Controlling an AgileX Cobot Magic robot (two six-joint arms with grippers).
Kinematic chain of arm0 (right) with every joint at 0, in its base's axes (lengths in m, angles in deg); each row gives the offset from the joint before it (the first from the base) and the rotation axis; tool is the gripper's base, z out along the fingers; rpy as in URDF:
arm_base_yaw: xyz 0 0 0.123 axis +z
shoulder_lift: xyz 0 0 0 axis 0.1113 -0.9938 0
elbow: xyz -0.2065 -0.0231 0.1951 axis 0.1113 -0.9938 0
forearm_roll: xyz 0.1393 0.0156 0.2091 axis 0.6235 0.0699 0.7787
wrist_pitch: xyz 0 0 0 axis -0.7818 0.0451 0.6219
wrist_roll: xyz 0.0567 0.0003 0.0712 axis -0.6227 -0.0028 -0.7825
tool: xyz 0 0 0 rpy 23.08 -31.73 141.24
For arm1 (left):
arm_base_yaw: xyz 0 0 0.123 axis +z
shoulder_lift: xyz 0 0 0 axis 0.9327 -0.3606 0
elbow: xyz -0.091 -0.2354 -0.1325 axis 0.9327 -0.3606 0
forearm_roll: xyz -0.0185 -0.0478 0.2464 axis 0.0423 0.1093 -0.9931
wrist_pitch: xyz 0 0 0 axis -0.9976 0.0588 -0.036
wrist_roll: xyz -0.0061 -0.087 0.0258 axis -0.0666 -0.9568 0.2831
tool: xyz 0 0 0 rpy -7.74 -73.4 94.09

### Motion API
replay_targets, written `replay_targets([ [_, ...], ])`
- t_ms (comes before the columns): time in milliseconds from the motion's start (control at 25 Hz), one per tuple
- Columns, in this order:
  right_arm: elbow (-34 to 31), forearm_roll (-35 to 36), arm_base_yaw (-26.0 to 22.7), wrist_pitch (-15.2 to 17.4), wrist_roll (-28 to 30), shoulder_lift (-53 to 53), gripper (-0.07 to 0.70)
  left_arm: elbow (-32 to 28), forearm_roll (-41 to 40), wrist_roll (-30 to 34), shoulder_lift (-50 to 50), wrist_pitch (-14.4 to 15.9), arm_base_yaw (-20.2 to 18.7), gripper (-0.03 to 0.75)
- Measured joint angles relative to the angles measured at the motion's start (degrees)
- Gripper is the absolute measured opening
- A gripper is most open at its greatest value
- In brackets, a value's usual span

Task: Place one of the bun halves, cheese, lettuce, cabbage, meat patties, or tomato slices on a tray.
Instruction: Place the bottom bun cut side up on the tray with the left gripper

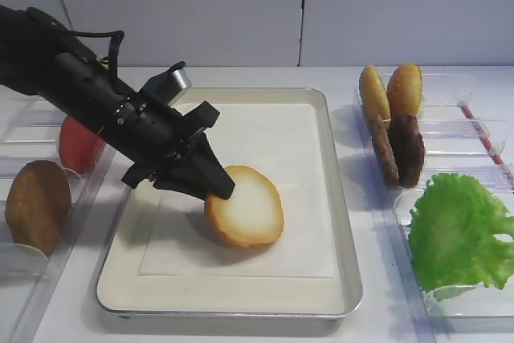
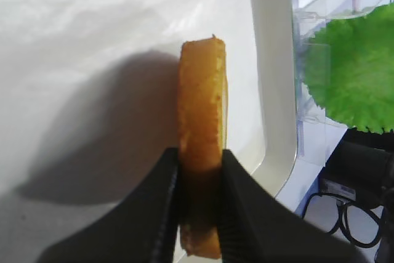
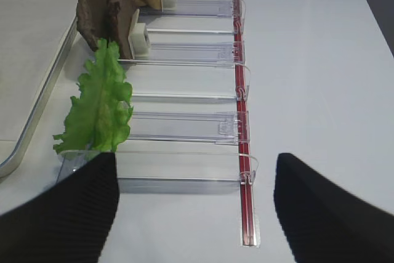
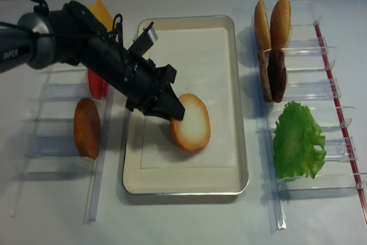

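Left: all-brown domed bun half and red tomato slices upright in clear plastic holders on white surface. Left gripper clamped shut on edge of round flat bun half with pale cream cut face and toasted rim; bun tilted on edge, lower rim touching white paper liner of large cream tray with metal rim. Right: yellower bun halves, dark brown meat patties, frilly green lettuce leaf in holders. Right gripper wide open, empty, beside lettuce holder.
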State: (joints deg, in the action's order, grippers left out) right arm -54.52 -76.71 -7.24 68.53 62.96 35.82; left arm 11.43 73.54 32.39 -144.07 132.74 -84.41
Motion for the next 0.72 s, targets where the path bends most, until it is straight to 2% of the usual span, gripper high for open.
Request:
replay_targets([
  [280, 0.0, 0.0, 0.0, 0.0, 0.0, 0.0, 0.545, 0.0, -1.61, -2.68, 0.0, -0.11, 0.0, 0.113],
  [600, 0.0, 0.0, 0.0, 0.0, 0.0, 0.0, 0.545, 0.0, -3.18, -4.0, 0.0, 0.11, 0.0, 0.291],
  [720, 0.0, 0.0, 0.0, 0.0, 0.0, 0.0, 0.545, 0.0, -3.72, -5.1, 0.0, 0.11, 0.0, 0.319],
])
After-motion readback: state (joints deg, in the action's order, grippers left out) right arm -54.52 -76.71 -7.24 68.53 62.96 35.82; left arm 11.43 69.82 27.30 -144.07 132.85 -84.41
